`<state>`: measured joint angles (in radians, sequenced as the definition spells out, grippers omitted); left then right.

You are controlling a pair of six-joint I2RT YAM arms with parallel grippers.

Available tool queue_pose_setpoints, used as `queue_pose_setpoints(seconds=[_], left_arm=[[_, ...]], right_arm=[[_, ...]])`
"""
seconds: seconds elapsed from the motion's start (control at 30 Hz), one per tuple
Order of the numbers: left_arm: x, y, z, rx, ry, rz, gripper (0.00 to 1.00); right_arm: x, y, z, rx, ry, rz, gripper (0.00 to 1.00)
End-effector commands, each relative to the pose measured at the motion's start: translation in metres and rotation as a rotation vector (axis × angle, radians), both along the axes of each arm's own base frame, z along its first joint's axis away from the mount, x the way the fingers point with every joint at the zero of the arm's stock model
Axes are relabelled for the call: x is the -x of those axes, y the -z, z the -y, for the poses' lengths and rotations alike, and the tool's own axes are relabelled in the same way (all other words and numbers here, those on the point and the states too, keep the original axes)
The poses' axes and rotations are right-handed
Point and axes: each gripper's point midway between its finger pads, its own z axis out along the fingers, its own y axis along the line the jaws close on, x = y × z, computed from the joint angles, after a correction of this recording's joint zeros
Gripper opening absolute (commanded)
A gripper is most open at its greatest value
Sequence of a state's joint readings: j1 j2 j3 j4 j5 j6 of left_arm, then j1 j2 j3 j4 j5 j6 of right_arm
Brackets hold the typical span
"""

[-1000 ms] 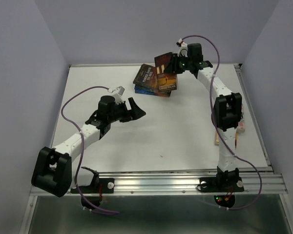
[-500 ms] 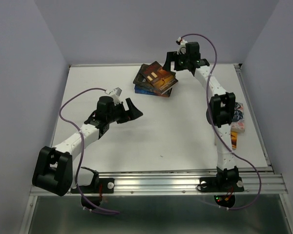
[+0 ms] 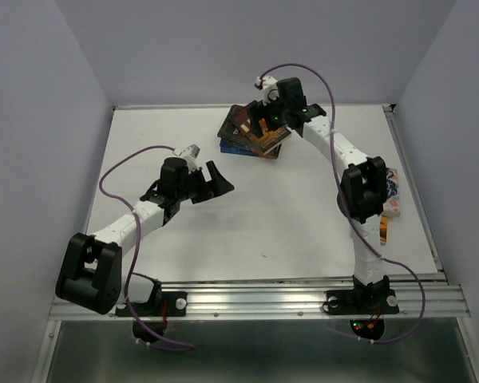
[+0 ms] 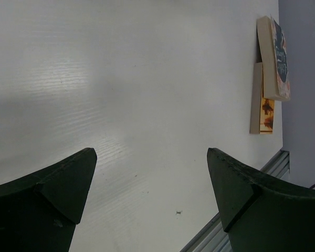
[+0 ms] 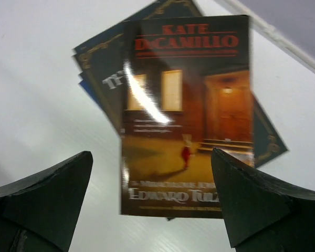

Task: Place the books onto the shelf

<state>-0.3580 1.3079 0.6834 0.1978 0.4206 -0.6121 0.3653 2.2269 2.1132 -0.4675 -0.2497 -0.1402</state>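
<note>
Where books (image 5: 102,73) lie stacked, top cover (image 5: 186,115) reads "KATE DiCAMILLO".

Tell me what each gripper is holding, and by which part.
Nothing. The left gripper and right gripper are both open; the top book lies free.

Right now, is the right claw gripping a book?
No, the right claw hangs open above the Kate DiCamillo book lying atop the stack.

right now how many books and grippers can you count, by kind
books in the far stack: 3 showing, maybe more under
books by the right edge: 2
grippers: 2, left gripper and right gripper
total: 7 at least
</note>
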Motion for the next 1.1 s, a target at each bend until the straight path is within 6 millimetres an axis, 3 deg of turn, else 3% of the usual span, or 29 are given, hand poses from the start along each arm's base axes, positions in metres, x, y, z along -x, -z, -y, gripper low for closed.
queue_pose_setpoints(seconds=[0.0, 0.17, 0.27, 0.33, 0.43, 0.63, 0.77, 0.87, 1.0, 1.07], left_arm=[[-0.014, -0.032, 0.004, 0.035, -0.003, 0.092, 0.99], [-0.010, -0.029, -0.001, 0.026, -0.022, 0.082, 0.99], [-0.008, -0.027, -0.003, 0.022, -0.032, 0.079, 0.99], [-0.008, -0.027, -0.004, 0.020, -0.034, 0.077, 0.99], [-0.007, -0.025, -0.005, 0.016, -0.036, 0.075, 0.99], [-0.010, -0.025, -0.003, 0.015, -0.028, 0.078, 0.99], [-0.012, -0.023, 0.000, 0.014, -0.013, 0.075, 0.99], [-0.013, -0.021, 0.001, 0.012, -0.003, 0.070, 0.99], [-0.013, -0.018, 0.002, 0.007, 0.002, 0.064, 0.99], [-0.012, -0.017, 0.001, 0.003, 0.002, 0.062, 0.99]], right_arm=[[0.030, 0.001, -0.034, 0.131, -0.124, 0.062, 1.00], [0.019, 0.027, -0.024, 0.243, -0.076, 0.052, 1.00], [0.024, 0.044, -0.021, 0.301, -0.133, 0.017, 0.96], [0.030, 0.056, -0.019, 0.332, -0.162, -0.017, 0.83], [0.037, 0.068, -0.006, 0.401, -0.167, -0.038, 0.71], [0.044, 0.071, 0.011, 0.469, -0.151, -0.029, 0.43], [0.059, 0.068, 0.001, 0.479, -0.338, 0.033, 0.33], [0.064, 0.068, -0.008, 0.486, -0.468, 0.084, 0.31], [0.050, 0.079, -0.005, 0.568, -0.502, 0.116, 0.31], [0.049, 0.094, -0.001, 0.620, -0.540, 0.114, 0.31]])
